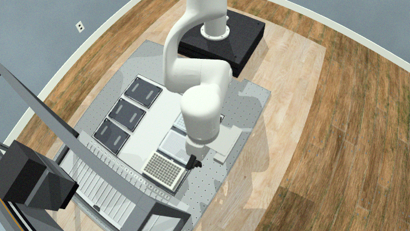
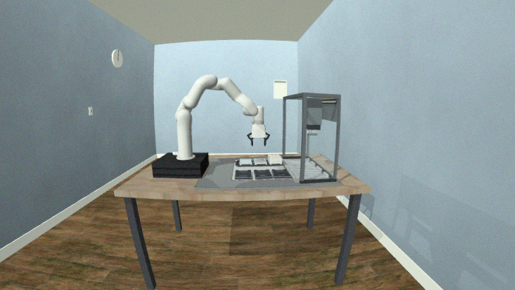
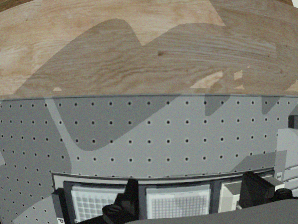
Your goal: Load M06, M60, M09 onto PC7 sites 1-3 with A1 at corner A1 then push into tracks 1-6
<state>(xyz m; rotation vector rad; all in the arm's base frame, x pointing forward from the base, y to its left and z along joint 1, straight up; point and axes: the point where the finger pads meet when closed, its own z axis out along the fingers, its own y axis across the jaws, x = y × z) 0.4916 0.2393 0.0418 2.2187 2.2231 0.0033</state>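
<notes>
Carrier PC7 [image 1: 174,192] [image 3: 215,201] lies on the apron in front of the rails [image 1: 106,195] [image 2: 311,171], its far end near the low track numbers. It bears M06 [image 1: 179,121] [image 2: 245,161] [image 3: 95,204] by the handle [image 3: 58,202], M60 [image 1: 174,144] [image 2: 260,161] [image 3: 178,204] in the middle and cream M09 [image 1: 163,170] [image 2: 274,160] [image 3: 229,195] at the rail end. All look level; exact seating and A1 corners cannot be made out. Nests S1 [image 1: 143,91], S2 [image 1: 127,114] and S3 [image 1: 112,136] are empty. My gripper [image 2: 258,143] [image 3: 192,194] is open and empty, high above the carrier's outer side. No lit lamp shows.
The instrument's grey frame [image 1: 118,177] [image 2: 303,137] stands over the rails, with a dark head [image 1: 51,188] [image 2: 314,112] hanging inside it. The perforated deck [image 1: 203,184] [image 3: 150,150] runs along the carrier's outer side. The arm hides part of M06 and M60 in the top view.
</notes>
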